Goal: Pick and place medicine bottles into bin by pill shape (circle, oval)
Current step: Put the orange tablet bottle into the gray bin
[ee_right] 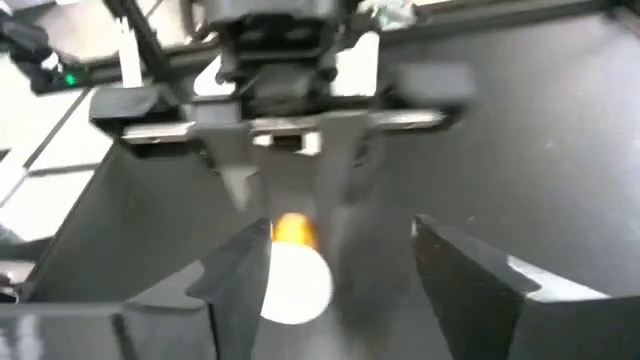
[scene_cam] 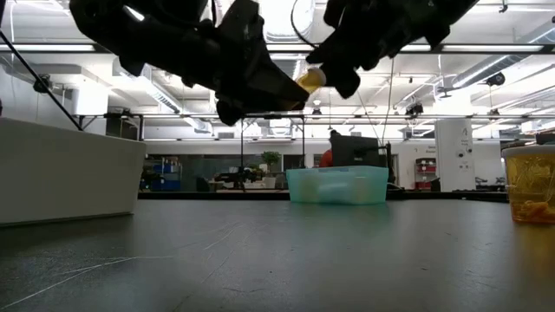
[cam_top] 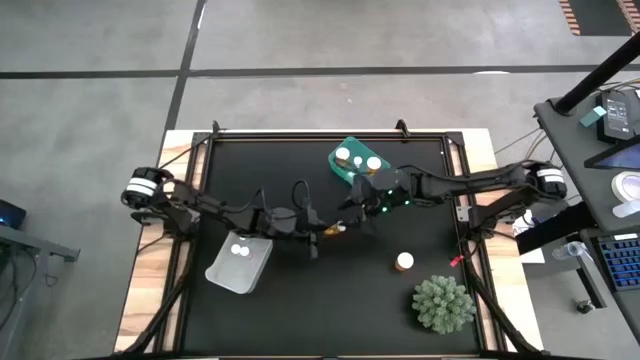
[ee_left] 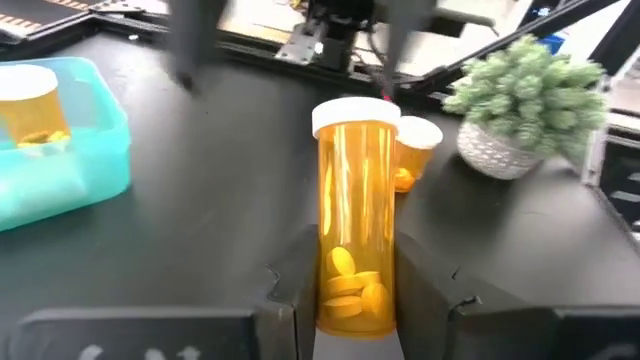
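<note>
My left gripper (cam_top: 325, 232) is shut on an amber medicine bottle (ee_left: 355, 220) with a white cap, high above the table's middle. It also shows in the low view (scene_cam: 308, 81). Yellow pills lie at its bottom end. My right gripper (ee_right: 340, 260) is open and faces it from the right. Its fingers stand on either side of the bottle's white cap (ee_right: 295, 285). Another amber bottle (cam_top: 404, 262) stands on the table at the right. The green bin (cam_top: 355, 160) holds two amber bottles and at least one small white one. The white bin (cam_top: 240, 264) holds two small white ones. My left gripper pinches the bottle's lower body (ee_left: 355, 290), near its bottom end, between its two fingers. The fingers come level from the table's left and lie along the bottle. The bottle is lifted clear and sticks out past the fingertips, cap end toward my right gripper. My right gripper has one finger (ee_right: 245, 270) close beside the cap; I cannot tell whether it touches.
A green spiky plant in a white pot (cam_top: 443, 303) stands at the near right. The green bin is at the far middle and the white bin at the near left. The two arms meet over the middle of the black table (cam_top: 300, 310).
</note>
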Controlling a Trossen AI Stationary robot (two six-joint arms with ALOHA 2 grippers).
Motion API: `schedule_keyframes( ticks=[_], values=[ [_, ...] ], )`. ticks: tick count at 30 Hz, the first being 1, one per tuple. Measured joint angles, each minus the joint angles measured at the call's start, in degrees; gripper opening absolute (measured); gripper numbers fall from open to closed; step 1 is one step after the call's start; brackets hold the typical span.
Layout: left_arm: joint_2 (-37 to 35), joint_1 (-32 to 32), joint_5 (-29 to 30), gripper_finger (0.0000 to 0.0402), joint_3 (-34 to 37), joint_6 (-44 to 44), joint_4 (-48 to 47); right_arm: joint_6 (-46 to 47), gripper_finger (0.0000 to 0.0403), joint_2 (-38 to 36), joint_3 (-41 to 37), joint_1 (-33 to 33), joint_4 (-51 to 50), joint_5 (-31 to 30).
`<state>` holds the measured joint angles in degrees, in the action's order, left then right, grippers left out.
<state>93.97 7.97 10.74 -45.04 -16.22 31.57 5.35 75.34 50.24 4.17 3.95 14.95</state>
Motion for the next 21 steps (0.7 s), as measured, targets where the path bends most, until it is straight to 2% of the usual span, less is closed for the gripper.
schedule_keyframes(
  ticks=[3,7,16,21],
  values=[
    [-1.45,1.08,-0.02,0.0079,-0.38,-1.4,-2.89,-0.74,0.0251,-3.2,0.0,0.91,-1.69,-0.1],
    [-4.39,2.64,-0.01,0.0077,-2.72,-3.83,-12.54,-3.21,0.0267,-7.07,0.0,1.64,-3.19,-0.03],
    [-10.76,7.04,0.14,0.0077,-12.64,-16.14,-46.96,-6.48,0.0264,-11.79,0.0,2.53,-4.03,-0.11],
    [-13.64,9.78,0.24,0.0077,-17.47,-23.5,-60.11,-6.98,0.0254,-11.53,-0.26,2.54,-4.8,-0.06]
  ],
)
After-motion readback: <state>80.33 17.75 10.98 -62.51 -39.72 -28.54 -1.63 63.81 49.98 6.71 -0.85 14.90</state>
